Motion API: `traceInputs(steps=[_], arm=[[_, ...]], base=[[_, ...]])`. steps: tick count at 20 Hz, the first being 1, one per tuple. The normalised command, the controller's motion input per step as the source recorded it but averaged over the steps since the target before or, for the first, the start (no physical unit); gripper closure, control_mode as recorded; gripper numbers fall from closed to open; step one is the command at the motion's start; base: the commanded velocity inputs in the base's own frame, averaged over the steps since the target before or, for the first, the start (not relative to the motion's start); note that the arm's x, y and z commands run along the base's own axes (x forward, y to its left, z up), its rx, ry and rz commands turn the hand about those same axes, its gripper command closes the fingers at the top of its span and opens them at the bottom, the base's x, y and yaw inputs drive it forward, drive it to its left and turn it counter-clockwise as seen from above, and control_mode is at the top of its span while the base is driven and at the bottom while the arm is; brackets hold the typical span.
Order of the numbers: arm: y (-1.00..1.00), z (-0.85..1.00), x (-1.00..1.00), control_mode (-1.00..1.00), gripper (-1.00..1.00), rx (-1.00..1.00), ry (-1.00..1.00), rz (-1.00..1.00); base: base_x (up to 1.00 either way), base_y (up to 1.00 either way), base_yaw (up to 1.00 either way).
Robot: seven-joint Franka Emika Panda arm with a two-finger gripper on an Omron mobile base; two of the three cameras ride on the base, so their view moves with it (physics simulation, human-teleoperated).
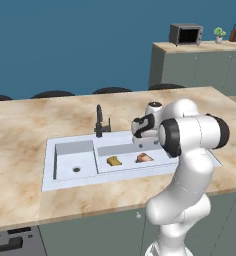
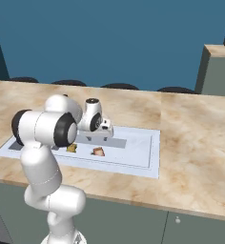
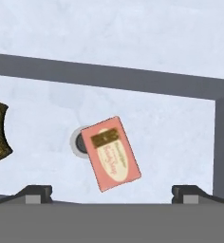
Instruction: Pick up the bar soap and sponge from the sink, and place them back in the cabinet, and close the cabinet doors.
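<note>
My pincer (image 3: 111, 192) hangs wide open and empty over the sink (image 3: 133, 28). The bar soap (image 3: 111, 153) lies below its tips, long axis tilted off their line

I'm looking at a kitchen, rendered. Marble-look countertop (image 1: 25, 130) with a pale double-basin sink (image 1: 70, 150) set in it and a thin black faucet (image 1: 100, 121) behind. Grey-green lower cabinets (image 1: 90, 232) under the counter. Far counter carries a microwave (image 1: 186, 34), a small potted plant (image 1: 219, 34) and what looks like a knife block (image 1: 233, 33). Blue wall (image 1: 70, 45) behind.
</note>
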Motion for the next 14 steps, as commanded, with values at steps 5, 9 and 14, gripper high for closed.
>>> traceInputs(steps=[5,9,14], arm=[[0.00,-0.15,0.05,-1.00,-1.00,0.00,0.00,0.00],[0.00,-0.14,0.00,-1.00,-1.00,0.00,0.00,0.00],[0.00,-0.09,0.00,-1.00,-1.00,0.00,0.00,0.00]], base=[[0.00,0.00,0.00],[0.00,0.00,0.00],[0.00,0.00,0.00]])
